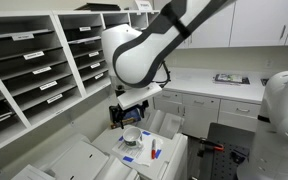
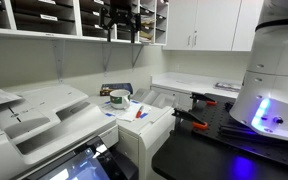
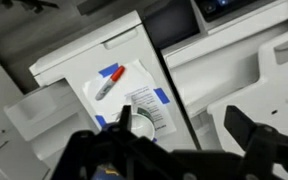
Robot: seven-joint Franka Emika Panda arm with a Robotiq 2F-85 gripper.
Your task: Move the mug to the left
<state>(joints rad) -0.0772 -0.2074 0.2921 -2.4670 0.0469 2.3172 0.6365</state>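
The mug [image 1: 132,133] is small, whitish-grey and round. It stands on a white sheet on top of the printer [image 1: 169,150] and also shows in an exterior view [image 2: 120,98]. My gripper [image 1: 124,120] hangs open and empty well above it, up near the shelves in an exterior view [image 2: 118,35]. In the wrist view the mug [image 3: 141,122] shows far below. It is partly hidden behind one finger, and the open gripper [image 3: 179,145] frames the printer's edge.
A red and white marker [image 3: 110,80] [image 1: 154,150] lies near the mug. Blue tape pieces [image 3: 162,97] hold the sheet. Mail shelves [image 1: 34,60] line the wall. A counter with cabinets [image 1: 219,95] stands behind. A red-handled tool [image 2: 194,122] lies on the black table.
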